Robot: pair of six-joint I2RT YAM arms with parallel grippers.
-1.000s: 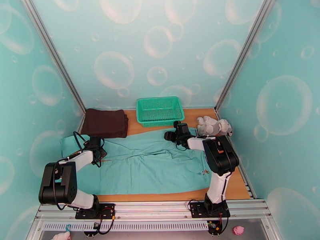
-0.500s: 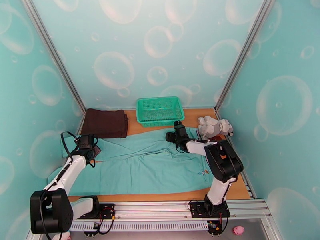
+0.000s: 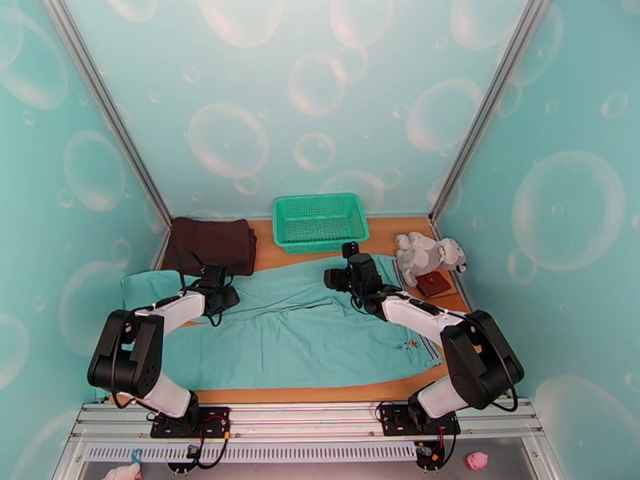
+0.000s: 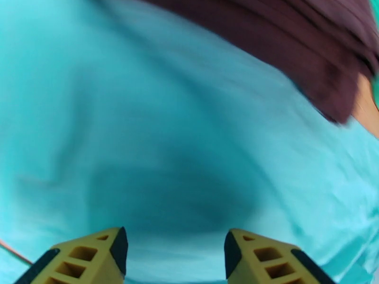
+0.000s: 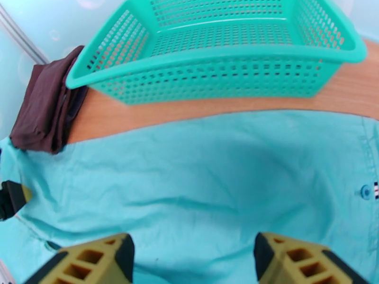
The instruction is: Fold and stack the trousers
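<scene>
Trousers [image 3: 304, 330] lie flat across the worktop [image 3: 382, 230], waistband to the right. Left end effector [image 4: 173, 254] hovers over their far left part, spread and empty. Right end effector [image 5: 194, 259] hangs near their far edge, also spread and empty. Beyond lie a brown garment [image 3: 210, 246] far left, a basket [image 3: 320, 222] mid-far, and a plush toy [image 3: 428, 254] far right.

I see the long teal cloth trousers [image 3: 304, 330] soft and matt, the green perforated plastic basket [image 5: 218, 79] faintly glossy, the smooth wooden surface [image 5: 156, 117] matt, the folded dark-brown cloth garment [image 3: 210, 246] dull.
</scene>
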